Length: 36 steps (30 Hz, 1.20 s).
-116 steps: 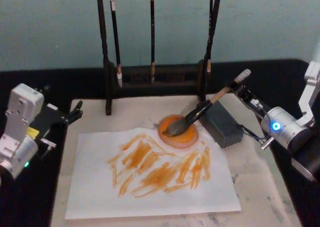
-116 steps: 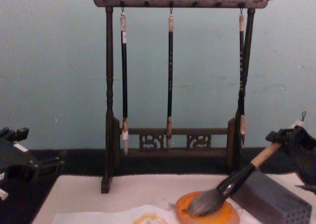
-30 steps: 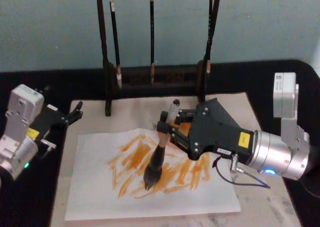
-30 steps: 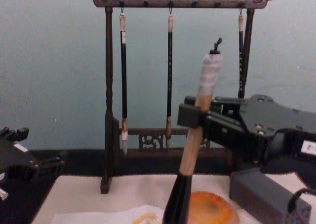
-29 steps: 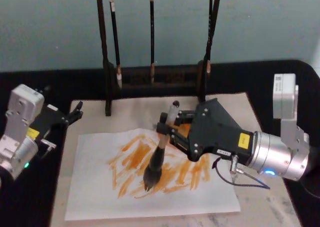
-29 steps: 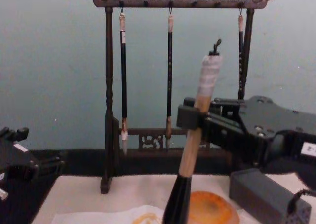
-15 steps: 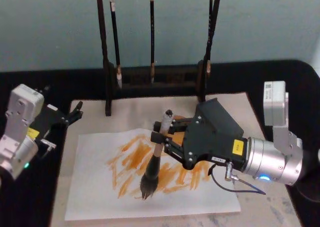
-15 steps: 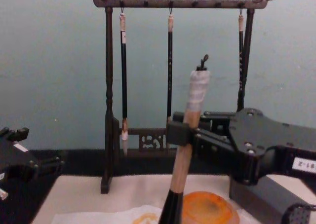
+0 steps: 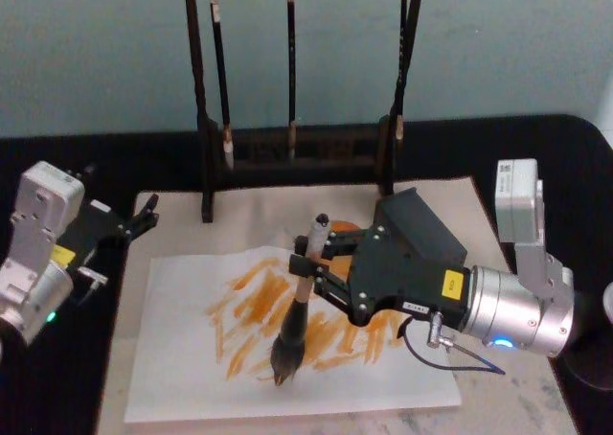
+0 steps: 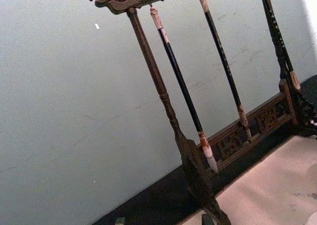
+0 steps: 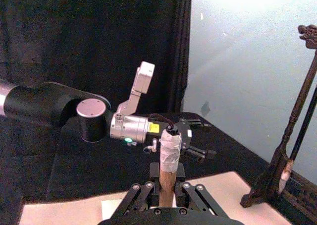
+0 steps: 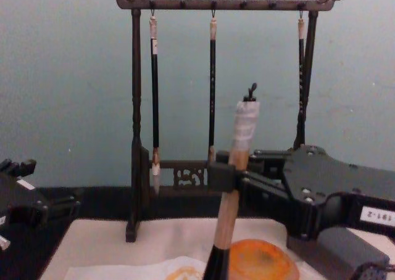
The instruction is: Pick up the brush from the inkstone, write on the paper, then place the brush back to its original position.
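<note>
1. The paper (image 9: 177,358) lies flat on the felt mat (image 9: 254,210), marked with orange strokes.
2. The right gripper (image 9: 305,263) is clamped on the tan handle of the brush (image 9: 291,322). The brush is near upright, bristle tip on the paper.
3. The left gripper (image 9: 142,219) is parked at the left.
4. The brush is likely light, with a stiff handle and soft bristles. Grip mid-handle and press lightly.

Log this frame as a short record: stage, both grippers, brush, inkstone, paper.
stage: writing on the paper; brush not yet returned
right gripper: shut on the handle, over the paper
left gripper: open, idle at the table's left edge
brush: near upright, bristle tip down at the paper
inkstone: bare, behind the brush
paper: flat on the mat, covered with orange strokes
</note>
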### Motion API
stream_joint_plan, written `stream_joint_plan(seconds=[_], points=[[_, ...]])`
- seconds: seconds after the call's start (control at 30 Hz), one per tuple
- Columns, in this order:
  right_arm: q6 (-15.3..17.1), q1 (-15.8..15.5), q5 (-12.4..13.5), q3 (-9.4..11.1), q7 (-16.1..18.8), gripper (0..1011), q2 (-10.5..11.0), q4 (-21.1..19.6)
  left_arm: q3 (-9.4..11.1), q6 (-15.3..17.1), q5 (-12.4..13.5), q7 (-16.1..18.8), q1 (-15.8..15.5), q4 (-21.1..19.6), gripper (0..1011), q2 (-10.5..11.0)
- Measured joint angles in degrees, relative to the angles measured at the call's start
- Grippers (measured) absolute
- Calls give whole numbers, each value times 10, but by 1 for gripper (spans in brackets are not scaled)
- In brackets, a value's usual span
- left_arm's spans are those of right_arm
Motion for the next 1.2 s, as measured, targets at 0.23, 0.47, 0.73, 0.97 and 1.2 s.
stream_joint_plan(seconds=[0.23, 0.47, 0.73, 0.97, 1.2], points=[[0, -2, -3, 1, -4, 169, -1, 3, 0, 0, 0, 0, 0, 0, 1001, 0], [0, -8, -3, 3, -4, 169, 3, 0, 0, 0, 0, 0, 0, 0, 1001, 0], [-1, -17, -5, 10, -5, 169, 15, -10, 0, 0, 0, 0, 0, 0, 1001, 0], [-1, -26, -7, 17, -7, 169, 27, -16, 0, 0, 0, 0, 0, 0, 1001, 0], [-4, -36, -8, 26, -12, 169, 36, -23, 0, 0, 0, 0, 0, 0, 1001, 0]])
